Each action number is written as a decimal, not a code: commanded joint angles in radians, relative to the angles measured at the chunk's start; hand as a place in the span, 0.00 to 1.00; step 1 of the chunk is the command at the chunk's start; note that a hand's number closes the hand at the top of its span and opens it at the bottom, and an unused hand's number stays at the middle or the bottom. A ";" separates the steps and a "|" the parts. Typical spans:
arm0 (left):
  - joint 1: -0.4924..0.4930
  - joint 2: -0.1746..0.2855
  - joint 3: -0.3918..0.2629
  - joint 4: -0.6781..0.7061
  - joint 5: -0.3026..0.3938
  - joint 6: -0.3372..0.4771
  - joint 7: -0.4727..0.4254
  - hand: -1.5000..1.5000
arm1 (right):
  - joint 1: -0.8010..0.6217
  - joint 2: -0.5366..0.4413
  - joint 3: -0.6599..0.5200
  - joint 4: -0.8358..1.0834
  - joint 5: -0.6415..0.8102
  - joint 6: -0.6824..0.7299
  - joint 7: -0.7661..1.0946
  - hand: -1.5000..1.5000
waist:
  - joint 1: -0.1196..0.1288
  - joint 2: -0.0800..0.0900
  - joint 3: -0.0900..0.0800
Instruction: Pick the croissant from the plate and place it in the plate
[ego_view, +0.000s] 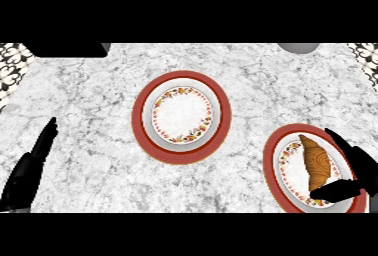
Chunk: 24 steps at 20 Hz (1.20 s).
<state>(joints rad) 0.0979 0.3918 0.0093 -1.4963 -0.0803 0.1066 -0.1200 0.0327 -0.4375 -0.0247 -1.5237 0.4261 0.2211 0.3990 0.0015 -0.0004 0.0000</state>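
A brown croissant (317, 164) lies lengthwise on a red-rimmed floral plate (275, 155) at the lower right of the marble counter. My right hand (357, 166) is open around the plate's right side, fingers stretched along the far rim and thumb (336, 191) reaching in under the croissant's near end, not closed on it. A second, matching plate (181, 116) sits in the middle of the counter with nothing on it. My left hand (29, 167) rests open at the left edge, fingers pointing up.
A dark object (70, 49) sits at the counter's back left and a grey round item (298, 47) at the back right. Patterned tiles (13, 65) show at both far corners.
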 joint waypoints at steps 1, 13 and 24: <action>-0.060 0.020 0.056 0.007 -0.004 -0.059 0.042 0.50 | -0.061 0.026 -0.023 0.084 0.033 0.009 -0.028 0.00 | 0.000 0.000 0.000; -0.031 -0.082 0.082 0.027 -0.094 -0.064 -0.023 0.50 | -0.103 0.080 -0.056 0.209 0.120 -0.036 -0.211 1.00 | 0.000 0.000 0.000; -0.106 -0.091 -0.004 -0.017 -0.107 -0.123 -0.026 0.50 | -0.508 -0.107 0.177 0.300 0.268 0.173 -0.495 1.00 | 0.208 0.059 0.005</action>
<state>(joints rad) 0.0209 0.3103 0.0444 -1.5023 -0.1758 0.0012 -0.1386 -0.3460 -0.4740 0.0727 -1.2493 0.6474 0.3175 0.0268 0.1372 0.0362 0.0022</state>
